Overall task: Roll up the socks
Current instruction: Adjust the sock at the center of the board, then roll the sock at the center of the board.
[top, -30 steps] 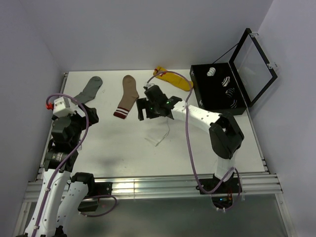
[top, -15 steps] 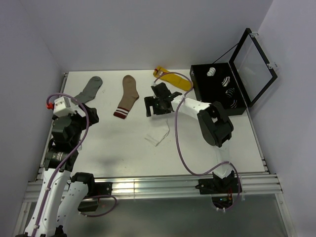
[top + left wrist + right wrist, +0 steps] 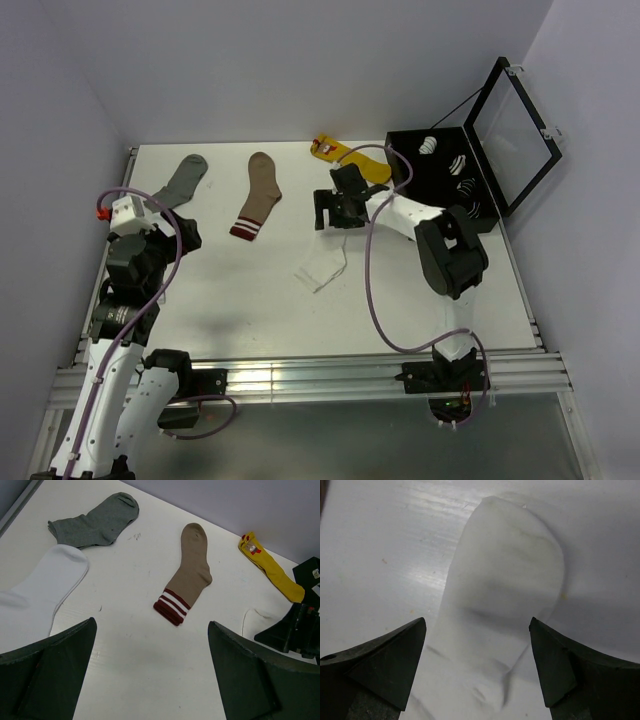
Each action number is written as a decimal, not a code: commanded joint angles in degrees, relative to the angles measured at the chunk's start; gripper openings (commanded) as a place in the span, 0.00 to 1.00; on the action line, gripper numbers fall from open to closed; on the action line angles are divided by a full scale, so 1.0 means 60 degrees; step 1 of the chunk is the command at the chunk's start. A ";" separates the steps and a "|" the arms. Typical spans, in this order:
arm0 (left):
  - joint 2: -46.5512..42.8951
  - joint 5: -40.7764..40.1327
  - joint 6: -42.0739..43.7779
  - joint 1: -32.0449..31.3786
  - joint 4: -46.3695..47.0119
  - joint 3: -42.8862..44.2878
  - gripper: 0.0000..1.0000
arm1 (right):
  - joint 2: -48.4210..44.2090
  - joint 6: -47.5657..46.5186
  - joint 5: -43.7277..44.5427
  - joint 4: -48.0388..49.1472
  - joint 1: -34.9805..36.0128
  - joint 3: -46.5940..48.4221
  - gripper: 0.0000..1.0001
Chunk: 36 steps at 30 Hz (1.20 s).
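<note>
The white table (image 3: 250,300) carries a white sock (image 3: 322,270) at six o'clock of the right pincer (image 3: 335,208), jaws apart; left pincer (image 3: 151,624) apart too.

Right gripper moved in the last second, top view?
Yes. The right gripper has shifted right, away from the brown sock and closer to the black box, now just below the yellow sock.

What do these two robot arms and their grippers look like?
Both the left arm and right arm have white links, black joints and a loose purple cable. The left gripper and right gripper each have two dark, wedge-shaped fingers.
</note>
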 commanded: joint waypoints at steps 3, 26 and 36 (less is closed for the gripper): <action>0.0061 0.0113 0.0129 -0.0048 0.0307 -0.0025 1.00 | -0.2029 -0.0469 0.0370 0.0168 0.0298 -0.0471 0.91; 0.0075 0.0054 0.0012 -0.0034 0.0204 0.0005 1.00 | -0.2648 -0.2023 0.3886 -0.0213 0.4986 -0.2978 0.64; 0.0075 0.0054 0.0026 -0.0034 0.0204 0.0005 1.00 | -0.2120 -0.2272 0.3974 -0.0154 0.5074 -0.2553 0.56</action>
